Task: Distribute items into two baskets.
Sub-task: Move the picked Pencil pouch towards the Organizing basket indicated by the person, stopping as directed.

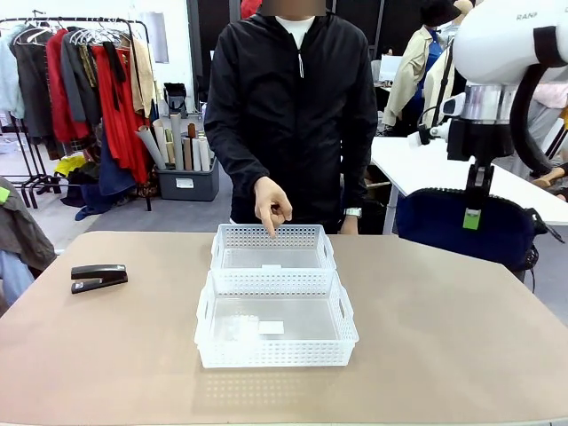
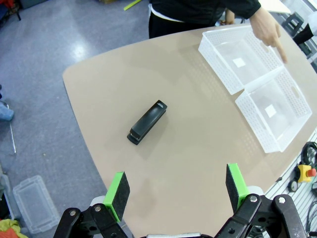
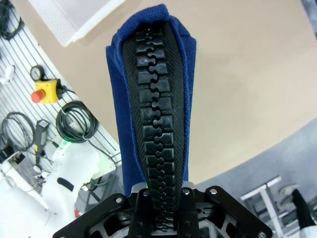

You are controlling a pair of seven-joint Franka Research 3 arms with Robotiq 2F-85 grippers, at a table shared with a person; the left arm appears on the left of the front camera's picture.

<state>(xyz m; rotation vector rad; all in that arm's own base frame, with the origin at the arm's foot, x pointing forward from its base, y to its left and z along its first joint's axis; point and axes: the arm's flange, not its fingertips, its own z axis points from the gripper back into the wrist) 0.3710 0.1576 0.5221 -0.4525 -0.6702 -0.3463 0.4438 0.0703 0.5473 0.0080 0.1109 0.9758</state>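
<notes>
**Far basket** [image 1: 272,236]: white with perforated walls, on the table [image 1: 444,337] at the person's side. I see nothing in it except a small label on the clear floor. The person's hand [image 1: 272,206] hangs over its far rim, forefinger pointing down.

**Near basket** [image 1: 275,353]: same make, set right against the far one on my side. It is also bare apart from its label.

**Pouch** [image 1: 439,232]: navy fabric with a zip. I have it off the table, hanging at the right edge, well apart from both baskets. The right gripper [image 1: 472,213] is pinched tight on its top edge. In the right wrist view the black zip runs straight up from between the fingers.

**Stapler** [image 1: 98,277]: black, lying flat on the table at the left. It is well apart from the baskets and nothing touches it.

**Left gripper** [image 2: 177,188]: jaws spread wide and holding nothing. It hovers above the table with the stapler ahead of its green pads, clear of them.

**Tally:** I count none of the two items delivered. One is in my grip and one lies untouched.

**Left to do, as I judge it:**
- Carry the pouch over a basket and let it go. The pointing finger suggests the far one.
- Bring the left arm down on the stapler, lift it and drop it, most likely into the other basket.

I rate the job as barely begun.
</notes>
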